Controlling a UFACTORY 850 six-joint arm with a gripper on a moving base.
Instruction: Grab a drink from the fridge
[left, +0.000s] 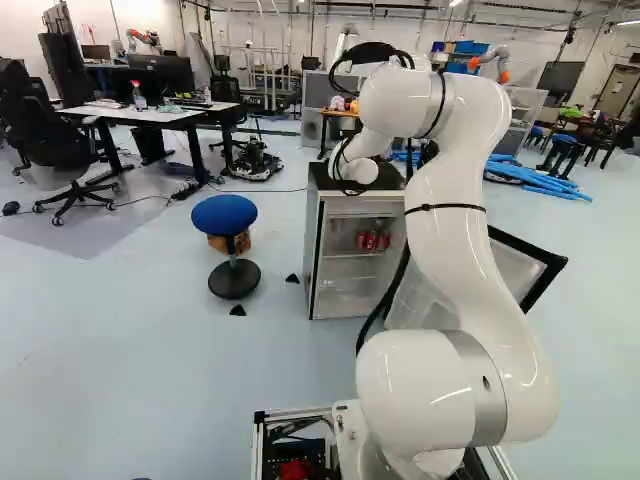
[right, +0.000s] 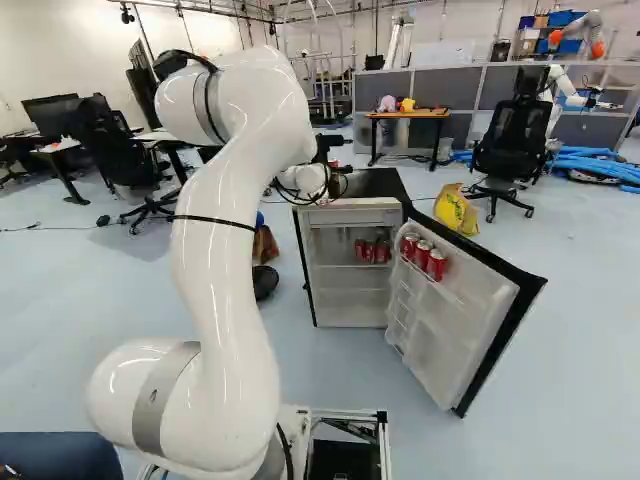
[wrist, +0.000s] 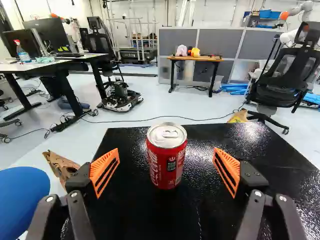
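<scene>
Refrigerator (right: 377, 184), one, black-topped, with one door (right: 440, 325) standing open. Red drink can (wrist: 167, 162), one, upright on the refrigerator's top. Gripper (right: 341, 157), one, black, of two fingers with orange pads (wrist: 104, 171): jaws spread wide, one to each side of the can, a gap showing at both. Door cans (right: 422, 253), three, red, in a row on the door's shelf. Inner cans (right: 371, 251), red, a cluster on a shelf within, exact count hard to make out. Stool (left: 225, 214), one, blue-seated; cut off in the wrist view, mostly behind the arm in the right base view. Wooden table (wrist: 194, 58), one, two small items on it unclear. Door partly hidden by the arm in the left base view.
</scene>
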